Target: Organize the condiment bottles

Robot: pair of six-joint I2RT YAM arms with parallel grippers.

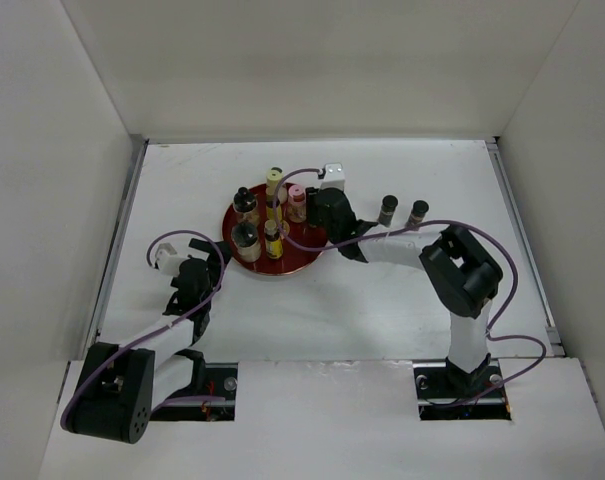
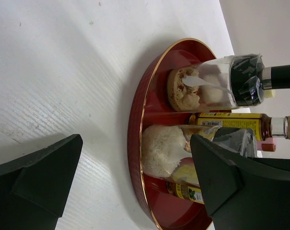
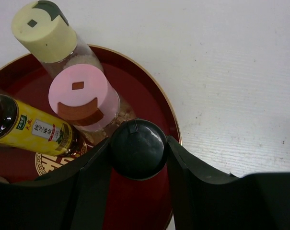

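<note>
Black-capped bottle clamped in my right pincer — at the red tray's right rim.
Its long axis runs upright between my jaws; tray floor lies straight below, pink-capped bottle just beside.

Red tray on white table — black-capped jar and yellow bottle stand inside.

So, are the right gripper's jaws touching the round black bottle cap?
Touching. Right wrist view: jaws of the right gripper press both sides of the round black bottle cap, no gap.
</note>
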